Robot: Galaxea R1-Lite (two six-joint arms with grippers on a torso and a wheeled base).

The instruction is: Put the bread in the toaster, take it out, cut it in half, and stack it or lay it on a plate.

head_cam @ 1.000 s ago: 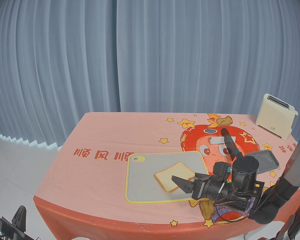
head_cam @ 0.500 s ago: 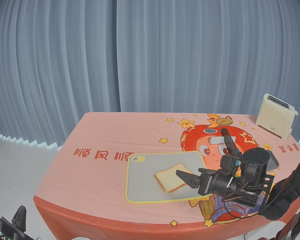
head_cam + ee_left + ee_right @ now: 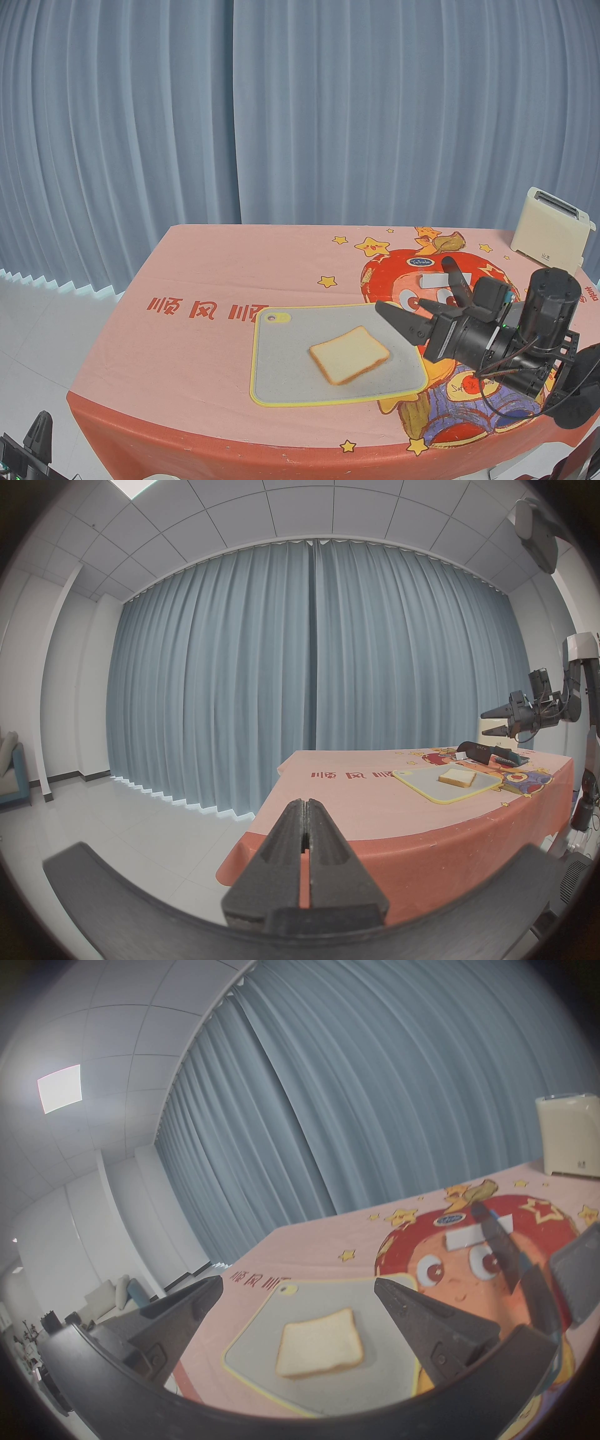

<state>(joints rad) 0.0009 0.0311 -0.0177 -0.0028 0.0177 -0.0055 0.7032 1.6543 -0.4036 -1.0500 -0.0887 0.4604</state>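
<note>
Bread slice (image 3: 349, 354), squarish, lies on matte grey board (image 3: 281, 369).

A table (image 3: 206, 269) is covered with a pink cloth (image 3: 187, 437). Red characters (image 3: 197, 308) are printed toward 9 o'clock and a cartoon face (image 3: 387, 275) toward 3 o'clock, with a white block (image 3: 435, 279) laid on it. A curtain (image 3: 250, 112) is hung at 12 o'clock. Pale floor (image 3: 31, 350) is seen at 8 o'clock.

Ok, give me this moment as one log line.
right claw: open, above cutting board right side, clear of bread | bread: whole, flat on cutting board | left claw: shut | toaster: far right
</note>
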